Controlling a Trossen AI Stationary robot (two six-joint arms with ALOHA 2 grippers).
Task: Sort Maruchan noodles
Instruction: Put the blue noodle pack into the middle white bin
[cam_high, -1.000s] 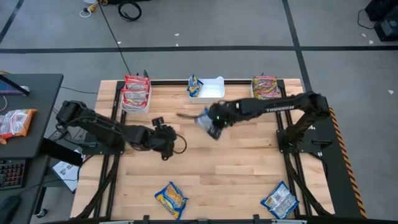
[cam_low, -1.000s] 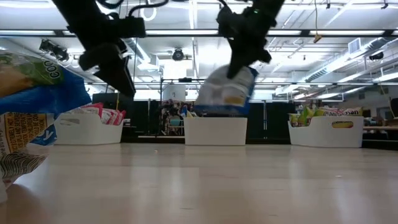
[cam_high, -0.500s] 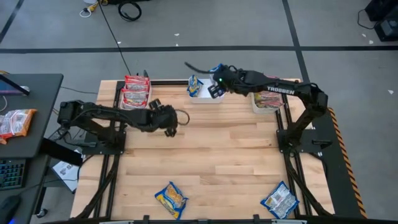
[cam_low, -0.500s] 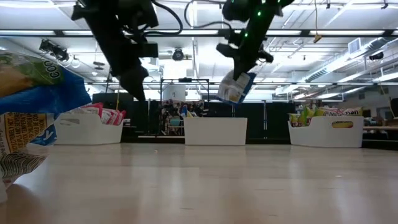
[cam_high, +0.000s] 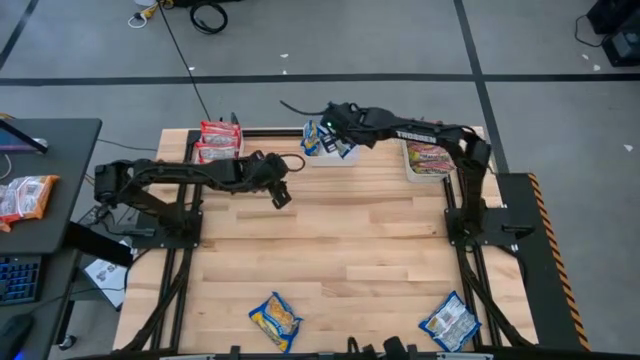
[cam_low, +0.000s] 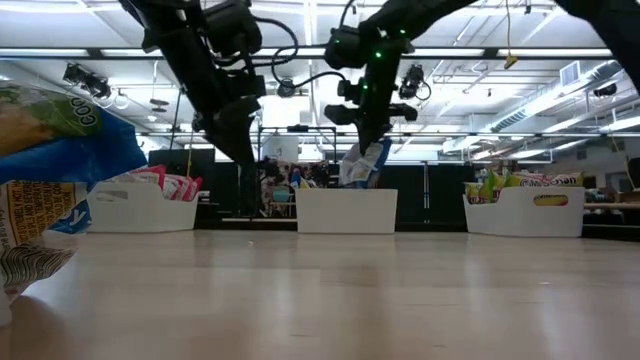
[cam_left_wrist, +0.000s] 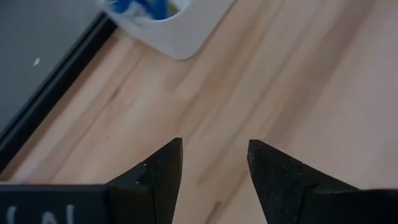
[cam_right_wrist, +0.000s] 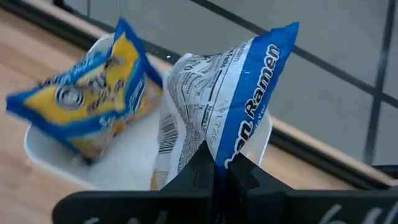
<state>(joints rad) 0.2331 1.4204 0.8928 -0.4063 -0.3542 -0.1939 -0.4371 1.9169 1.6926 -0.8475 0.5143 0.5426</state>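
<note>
The right gripper (cam_right_wrist: 219, 167) is pinched tight on a blue and white ramen packet (cam_right_wrist: 217, 106), fingers clamped on its lower edge so it stands up out of the jaws. It hangs right over the middle white bin (cam_high: 335, 150) at the far edge of the bench (cam_high: 340, 250). That bin already has a blue-yellow packet (cam_right_wrist: 93, 106) lying tilted inside it; only the right wrist view shows that one properly.

The left gripper (cam_left_wrist: 211, 163) has its two fingers spread with nothing between them, hovering over bare wood just near-left of the middle bin.

Going outward: a left bin (cam_high: 215, 150) at the far left corner holds red packets (cam_high: 217, 133), and a right bin (cam_high: 428, 160) near the far right corner holds several red-green ones (cam_high: 430, 155). Two loose packets lie at the near edge, a blue-yellow one (cam_high: 275, 320) left of centre and a blue one (cam_high: 450, 322) toward the near right corner.

The bench is pale wooden planks on a black frame, grey floor with dark lines around it. A desk (cam_high: 45, 190) sits off to the left with another packet (cam_high: 25, 197) on it. The low view adds ceiling strip lights (cam_low: 520, 55) and a big room behind, plus one packet (cam_low: 50, 170) looming close to the lens.
</note>
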